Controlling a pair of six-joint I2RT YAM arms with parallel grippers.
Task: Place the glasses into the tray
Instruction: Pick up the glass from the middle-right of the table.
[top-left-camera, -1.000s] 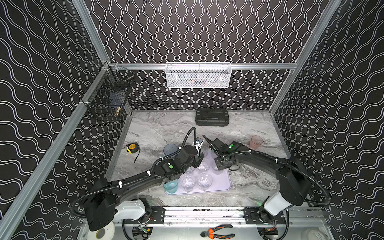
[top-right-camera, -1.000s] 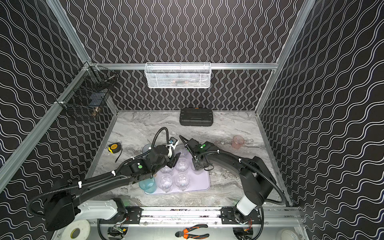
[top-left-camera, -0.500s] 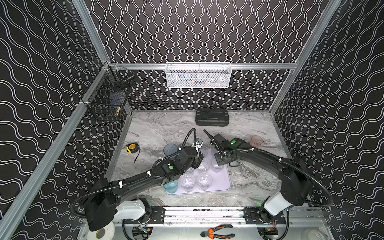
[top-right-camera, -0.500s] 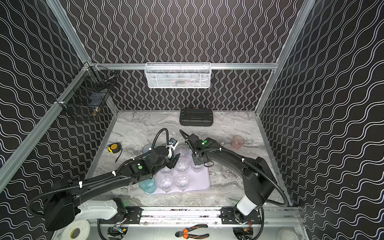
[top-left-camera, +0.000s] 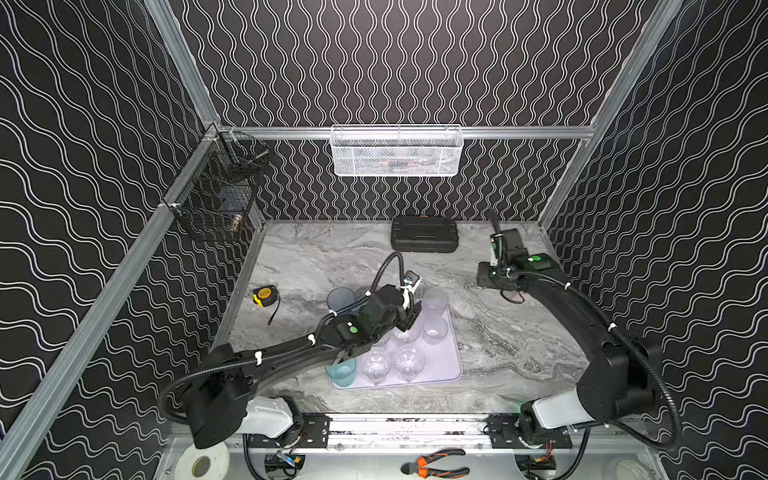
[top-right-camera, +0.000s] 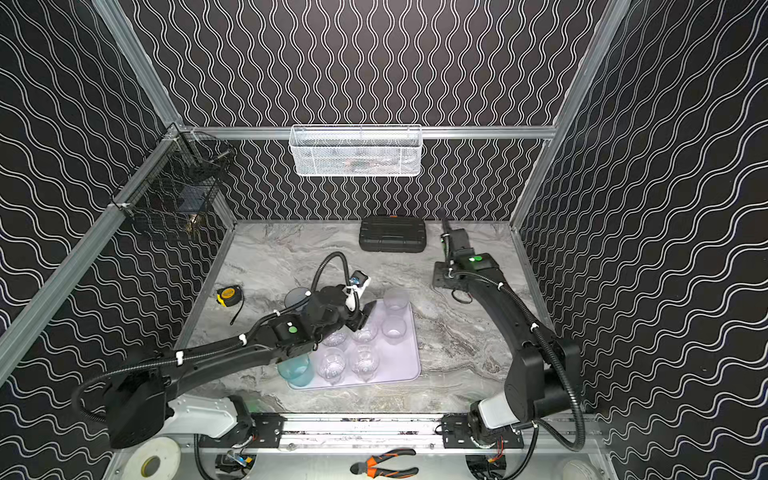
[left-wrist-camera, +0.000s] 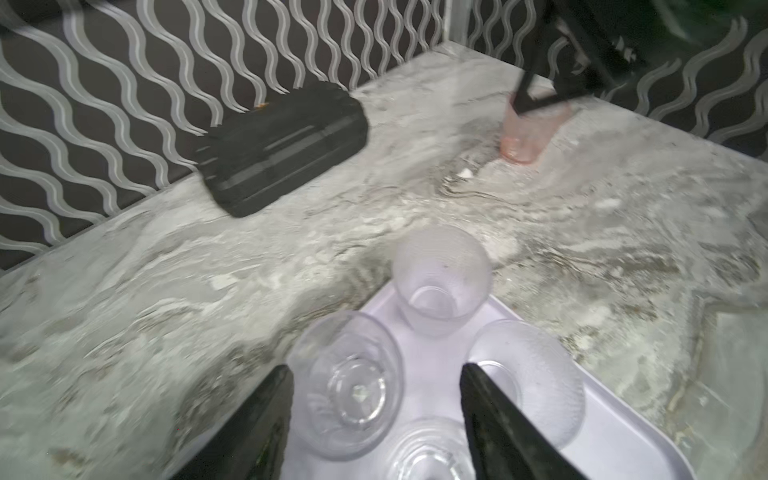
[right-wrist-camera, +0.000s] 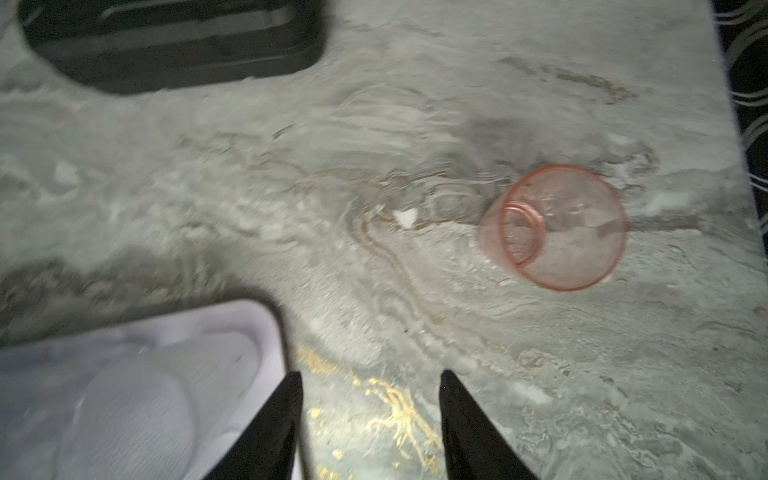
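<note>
Since a second ago right gripper (right-wrist-camera: 370, 374) has swung off the tray (top-left-camera: 440, 365) to the right side of both top views; jaws apart, empty, over the table (right-wrist-camera: 540, 395). Pink glass (right-wrist-camera: 557, 226) sits upper right in its wrist view, off the tray. I see left gripper (left-wrist-camera: 376, 369) part open, empty, above the glasses (left-wrist-camera: 345, 390) on the tray. Frosted glass (top-left-camera: 435, 299) at tray's upper right corner.

Lilac tray (top-left-camera: 442, 368) is lying flat near the front edge of the tabletop (top-left-camera: 519, 357). Standing upright in it: teal glass (top-left-camera: 341, 371) at front-left corner, four clear glasses (top-left-camera: 409, 362) mid-tray, two frosted glasses (top-left-camera: 435, 330) along its right side. Blue glass (top-left-camera: 340, 297) is standing beside its far-left corner; pink glass (right-wrist-camera: 557, 226), well apart, toward the right edge.
</note>
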